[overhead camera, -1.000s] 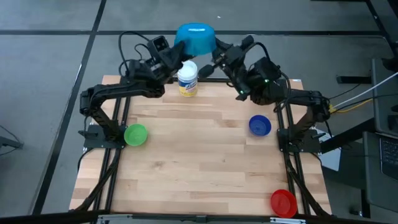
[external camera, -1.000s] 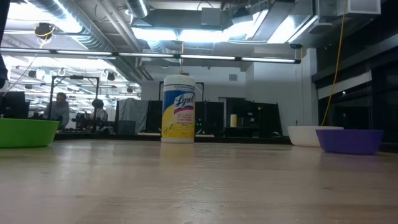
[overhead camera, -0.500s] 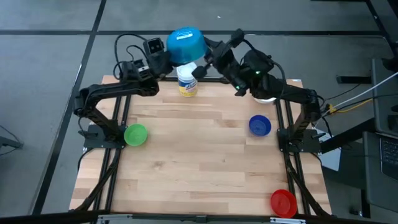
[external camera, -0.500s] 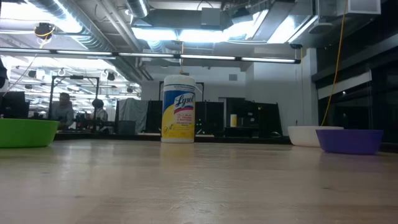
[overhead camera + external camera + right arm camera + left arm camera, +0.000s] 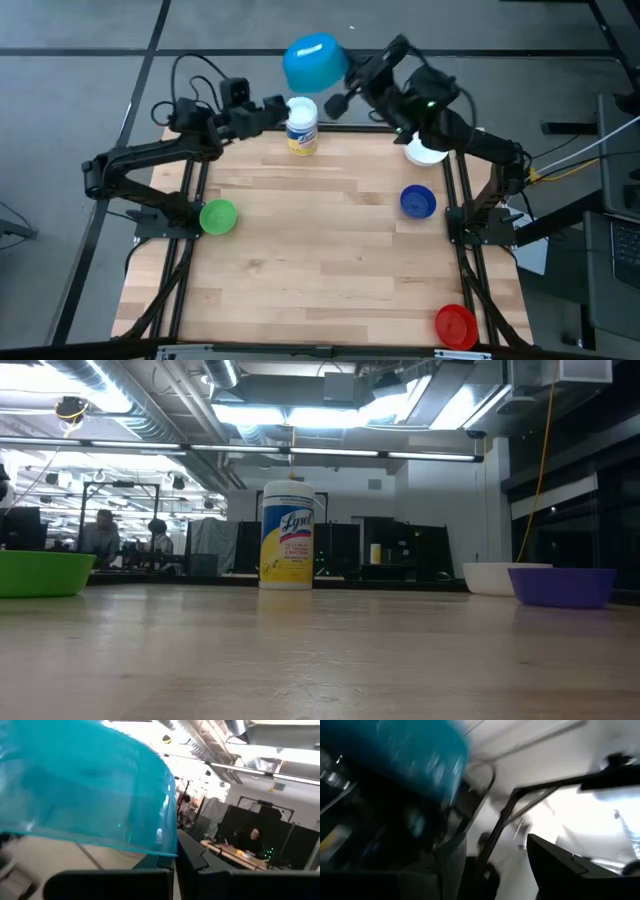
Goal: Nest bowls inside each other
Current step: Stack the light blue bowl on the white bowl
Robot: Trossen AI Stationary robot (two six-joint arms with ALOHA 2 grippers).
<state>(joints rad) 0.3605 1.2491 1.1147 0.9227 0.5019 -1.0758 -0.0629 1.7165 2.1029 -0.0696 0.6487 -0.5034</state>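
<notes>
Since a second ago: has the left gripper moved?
Yes. In the high view the left gripper has pulled back left of the canister, off the light blue bowl, which the right gripper holds.

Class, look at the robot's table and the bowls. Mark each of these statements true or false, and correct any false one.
1. The light blue bowl is held up by the right gripper. True.
2. The left gripper grips the light blue bowl. False: it is apart from the bowl, beside the canister.
3. The green bowl sits near the table's left edge. True.
4. The red bowl is nested inside the dark blue bowl. False: they stand apart, the red one at the near right corner.
5. The white bowl sits on the right side. True.
</notes>
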